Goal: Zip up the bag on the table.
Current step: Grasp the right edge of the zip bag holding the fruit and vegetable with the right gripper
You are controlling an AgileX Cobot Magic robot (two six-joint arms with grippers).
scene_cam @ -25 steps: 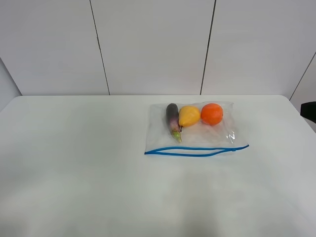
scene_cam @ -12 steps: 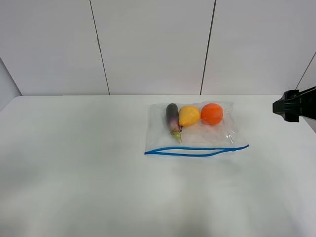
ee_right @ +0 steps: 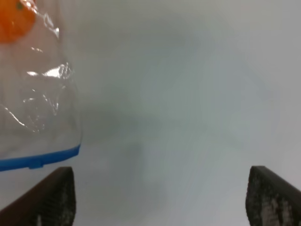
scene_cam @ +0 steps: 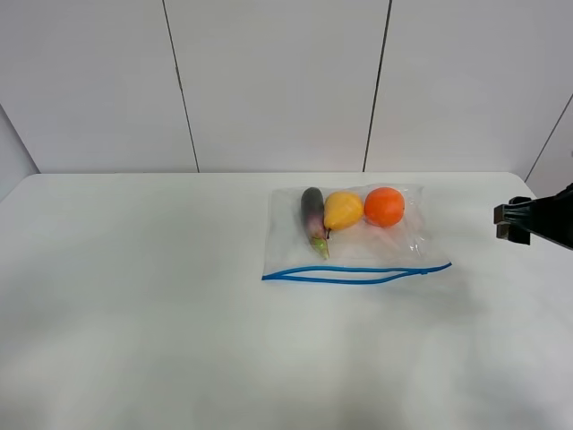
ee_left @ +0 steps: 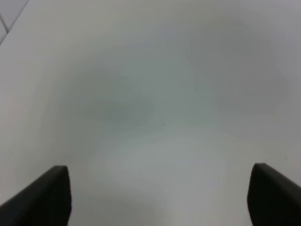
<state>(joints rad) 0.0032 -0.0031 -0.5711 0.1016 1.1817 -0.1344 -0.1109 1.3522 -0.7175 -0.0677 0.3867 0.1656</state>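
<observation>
The clear bag (scene_cam: 358,235) lies flat on the white table (scene_cam: 134,296), right of the middle. Its blue zipper strip (scene_cam: 354,273) runs along the near edge and bows apart in the middle. A purple eggplant (scene_cam: 312,215), a yellow pear (scene_cam: 342,210) and an orange (scene_cam: 384,206) show through at the far end. My right gripper (scene_cam: 512,221) hangs at the right edge of the high view, apart from the bag. In its wrist view that gripper (ee_right: 160,202) is open over bare table, beside the bag's corner (ee_right: 37,108) and the strip's end (ee_right: 37,160). My left gripper (ee_left: 160,197) is open over bare table.
A white panelled wall (scene_cam: 277,85) rises behind the table's far edge. The table's right edge lies under my right arm. Apart from the bag, the wide white tabletop (ee_left: 155,94) carries nothing else in view.
My right gripper has come into the high view from the right edge, then dropped lower towards the table. The bag has not moved.
</observation>
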